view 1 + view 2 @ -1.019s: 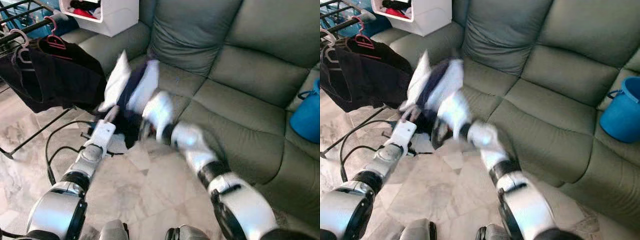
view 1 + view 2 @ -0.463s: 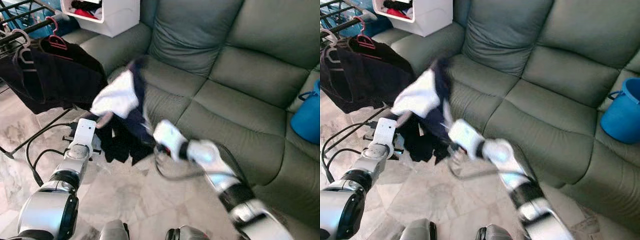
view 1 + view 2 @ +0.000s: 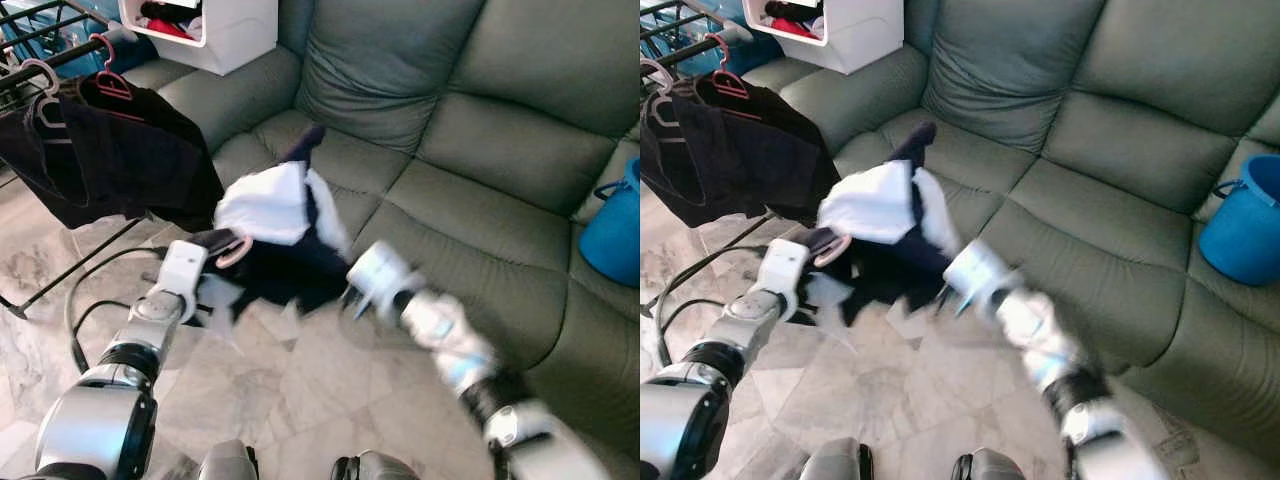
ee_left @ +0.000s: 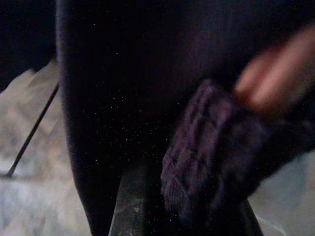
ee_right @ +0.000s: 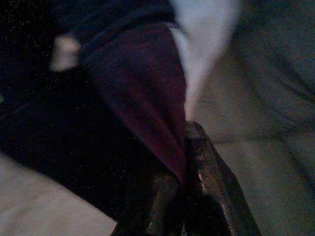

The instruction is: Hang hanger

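A white and navy garment point(image 3: 268, 203) hangs bunched between my two grippers, in front of the green sofa point(image 3: 480, 150). A pink hanger point(image 3: 236, 250) shows its hook at the garment's left end. My left gripper point(image 3: 218, 243) is shut there on the hanger, and its wrist view shows dark knit cloth point(image 4: 206, 162) and a pink blur. My right gripper point(image 3: 347, 292), blurred by motion, is shut on the garment's dark lower hem point(image 5: 147, 98). The drying rack point(image 3: 40, 60) stands at the far left, with black clothes point(image 3: 120, 155) on hangers hung from it.
A red hanger point(image 3: 110, 82) sits on the rack bar. Black cables point(image 3: 85, 310) lie on the marble floor beneath my left arm. A white box point(image 3: 220, 30) rests on the sofa's left arm, and a blue bucket point(image 3: 615, 235) stands at the right edge.
The right gripper has swung down and to the right, pulling the dark hem with it. The garment bundle has shifted right and the left gripper has followed slightly.
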